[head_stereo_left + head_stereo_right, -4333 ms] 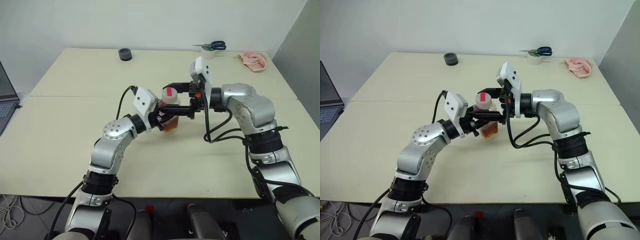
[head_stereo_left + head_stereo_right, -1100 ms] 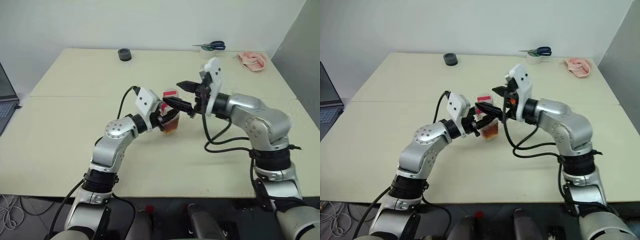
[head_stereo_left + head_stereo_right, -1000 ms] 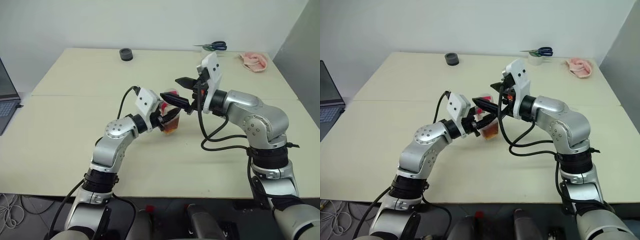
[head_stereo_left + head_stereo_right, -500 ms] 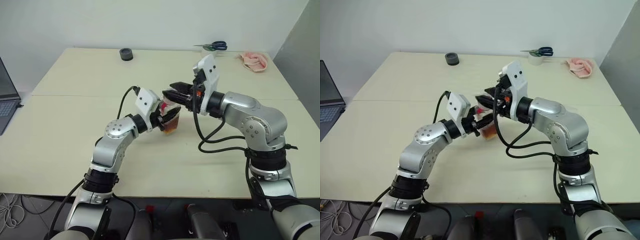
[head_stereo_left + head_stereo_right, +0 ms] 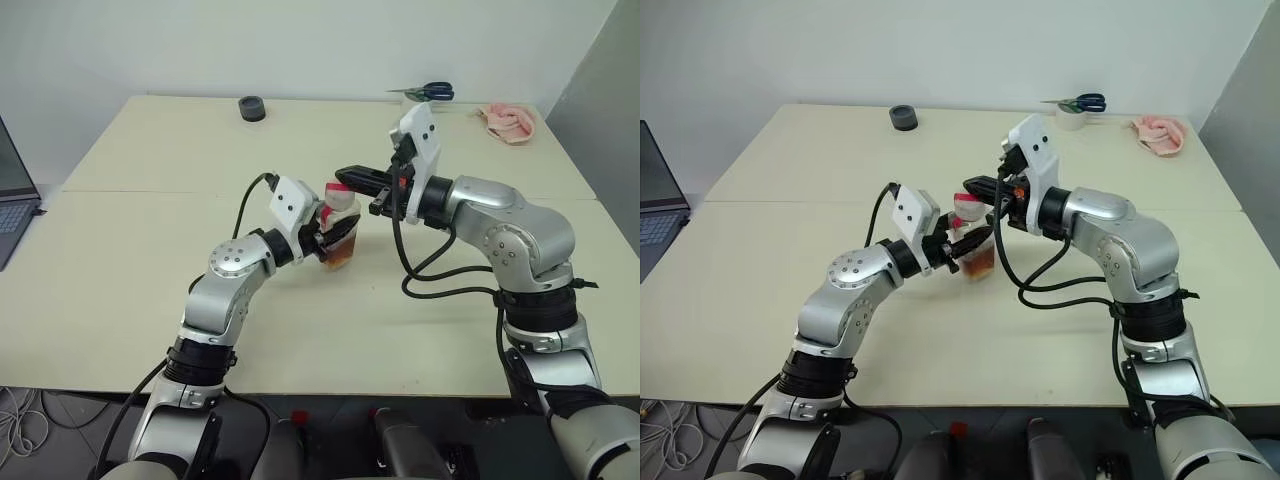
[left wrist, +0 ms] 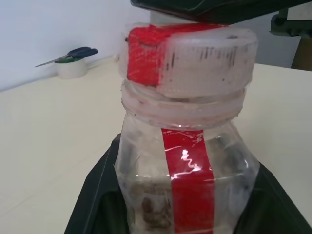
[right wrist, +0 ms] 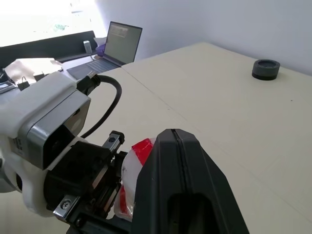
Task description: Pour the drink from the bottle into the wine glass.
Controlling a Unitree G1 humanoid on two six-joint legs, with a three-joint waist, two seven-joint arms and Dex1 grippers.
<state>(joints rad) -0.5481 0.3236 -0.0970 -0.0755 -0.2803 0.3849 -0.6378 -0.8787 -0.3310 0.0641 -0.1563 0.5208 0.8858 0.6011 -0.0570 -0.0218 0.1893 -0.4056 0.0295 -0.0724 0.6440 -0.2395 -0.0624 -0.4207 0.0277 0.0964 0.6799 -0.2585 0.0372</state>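
2 grippers at 1 bottle, mid-counter

The left gripper is clamped on the body of the bottle, holding it upright over the middle of the counter; the amber drink fills its lower part. The right gripper has its 2 fingers pressed flat together, holding nothing, lying level right on top of the red-striped cap. A black puck, scissors and a pink cloth sit along the far edge.
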